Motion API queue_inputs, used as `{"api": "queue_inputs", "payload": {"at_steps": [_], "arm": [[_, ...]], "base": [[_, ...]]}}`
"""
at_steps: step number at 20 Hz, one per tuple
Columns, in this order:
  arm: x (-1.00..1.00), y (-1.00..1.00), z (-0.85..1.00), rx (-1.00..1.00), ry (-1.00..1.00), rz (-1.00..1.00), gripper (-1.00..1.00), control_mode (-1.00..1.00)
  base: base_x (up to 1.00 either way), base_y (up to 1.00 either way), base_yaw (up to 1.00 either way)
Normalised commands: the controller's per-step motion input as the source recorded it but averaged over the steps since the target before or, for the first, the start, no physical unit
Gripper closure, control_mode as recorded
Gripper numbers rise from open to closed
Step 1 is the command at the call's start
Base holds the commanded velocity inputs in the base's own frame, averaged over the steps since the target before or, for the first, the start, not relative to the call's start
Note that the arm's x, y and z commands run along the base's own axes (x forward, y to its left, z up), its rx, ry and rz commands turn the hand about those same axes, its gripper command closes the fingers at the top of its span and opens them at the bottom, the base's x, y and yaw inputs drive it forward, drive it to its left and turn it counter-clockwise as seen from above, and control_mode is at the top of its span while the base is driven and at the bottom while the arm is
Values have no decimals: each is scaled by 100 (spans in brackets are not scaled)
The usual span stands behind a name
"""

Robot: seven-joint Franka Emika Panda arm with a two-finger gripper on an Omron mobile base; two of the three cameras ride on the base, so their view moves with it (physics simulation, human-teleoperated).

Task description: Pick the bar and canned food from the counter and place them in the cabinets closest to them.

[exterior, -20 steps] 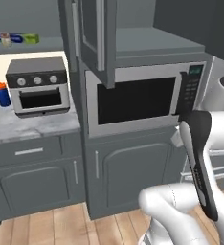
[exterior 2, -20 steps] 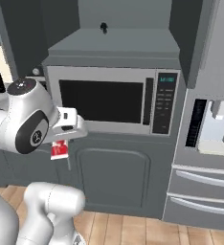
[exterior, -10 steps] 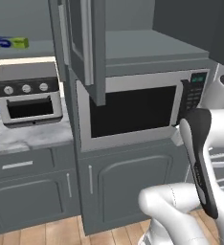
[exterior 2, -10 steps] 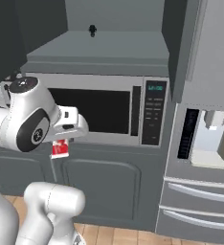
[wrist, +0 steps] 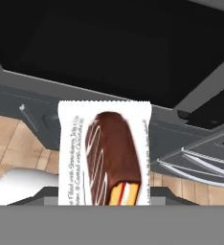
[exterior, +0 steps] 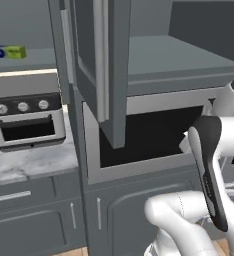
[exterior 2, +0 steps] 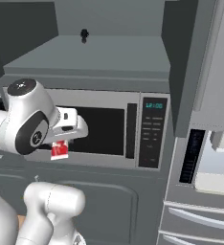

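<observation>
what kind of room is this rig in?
A rendered home kitchen, by the look of it: a built-in microwave under an open wall cabinet, a toaster oven on a marble counter, and a fridge with a dispenser alongside.

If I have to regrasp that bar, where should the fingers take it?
Across the flat faces, near one short end. The bar is a thin flat packet, hanging upright below the gripper and apparently already pinched at its top edge; coming from above probably suits it.

Glossy wrapped bar (wrist: 104, 153); veined marble counter (exterior: 29, 162); matt cabinets (exterior: 101, 70).
</observation>
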Motion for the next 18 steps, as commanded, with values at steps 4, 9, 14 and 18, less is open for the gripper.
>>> {"api": "queue_inputs", "payload": {"at_steps": [4,9,14,18], "arm": [[0,0,0,0,0,0,100,-100],[0,0,3,0,0,0,100,-100],[0,12,15,4,-5,0,100,-100],[10,49,21,0,-5,-7,100,-100]], "base": [[12,0,0],[0,0,0],[0,0,0],[0,0,0]]}}
